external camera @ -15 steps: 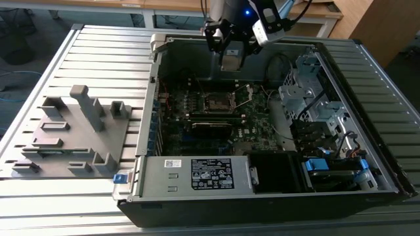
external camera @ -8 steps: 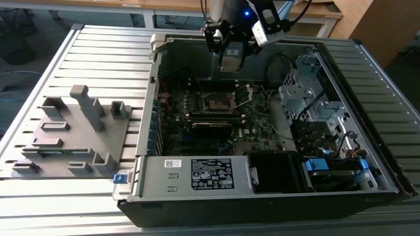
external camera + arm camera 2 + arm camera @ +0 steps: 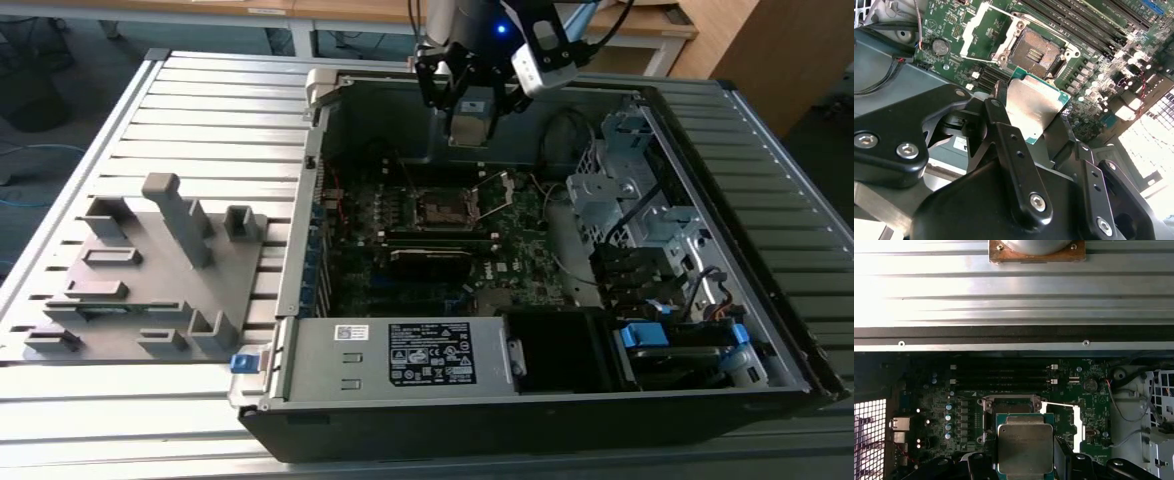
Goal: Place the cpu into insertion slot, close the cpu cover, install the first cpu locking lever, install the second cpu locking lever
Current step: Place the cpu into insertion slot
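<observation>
small square silver-grey cpu (image 3: 1036, 105): brushed metal top, dull sheen; green board rim. black gripper fingers (image 3: 1011, 150): matt metal, bright steel screws. thin silver cpu cover frame (image 3: 970, 34): bare shiny metal. green motherboard (image 3: 949, 17): smooth, slightly glossy. ribbed silver table (image 3: 200, 110): metal slats, satin. grey blocky fixture (image 3: 147, 280): matt plastic.

Robotics lab, slatted aluminium bench (image 3: 200, 110), opened computer case (image 3: 534, 425)
</observation>
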Controlling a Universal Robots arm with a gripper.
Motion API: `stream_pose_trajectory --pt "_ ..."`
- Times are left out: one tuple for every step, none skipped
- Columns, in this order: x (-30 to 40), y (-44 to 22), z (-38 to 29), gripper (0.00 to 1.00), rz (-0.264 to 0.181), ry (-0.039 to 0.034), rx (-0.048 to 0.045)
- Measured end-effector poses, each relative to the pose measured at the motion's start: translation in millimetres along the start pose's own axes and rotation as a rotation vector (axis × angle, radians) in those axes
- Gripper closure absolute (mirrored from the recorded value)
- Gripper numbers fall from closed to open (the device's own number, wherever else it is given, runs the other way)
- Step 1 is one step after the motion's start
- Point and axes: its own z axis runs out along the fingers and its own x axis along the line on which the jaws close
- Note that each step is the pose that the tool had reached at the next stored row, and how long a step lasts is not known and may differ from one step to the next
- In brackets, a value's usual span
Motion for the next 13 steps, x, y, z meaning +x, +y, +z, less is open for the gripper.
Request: stream_pose_trajectory --pt "0.0 0.0 0.4 0.46 0.000 -0.0001 -0.0003" --pt "0.0 -0.1 1.4 0.46 0.000 -0.0001 -0.0002" --pt "0.0 -0.1 1.4 0.46 0.000 -0.0001 -0.0003" --pt "0.0 -0.1 1.5 0.46 0.000 -0.0001 -0.0002" --pt "0.0 -0.1 1.5 0.46 0.000 -0.0001 -0.0003" --pt "0.0 -0.1 1.5 0.46 0.000 -0.0001 -0.0003" --pt "0.0 -0.2 1.8 0.46 0.000 -0.0001 -0.0002" --pt "0.0 -0.2 2.1 0.46 0.000 -0.0001 -0.0002" --pt "0.0 -0.2 2.1 0.46 0.000 -0.0001 -0.0002" --pt "0.0 -0.2 2.1 0.46 0.000 -0.0001 -0.0002" --pt "0.0 -0.2 2.4 0.46 0.000 -0.0002 -0.0004" --pt "-0.1 -0.2 2.9 0.46 0.000 -0.0003 -0.0007" --pt "0.0 -0.3 3.5 0.46 0.000 -0.0003 -0.0007"
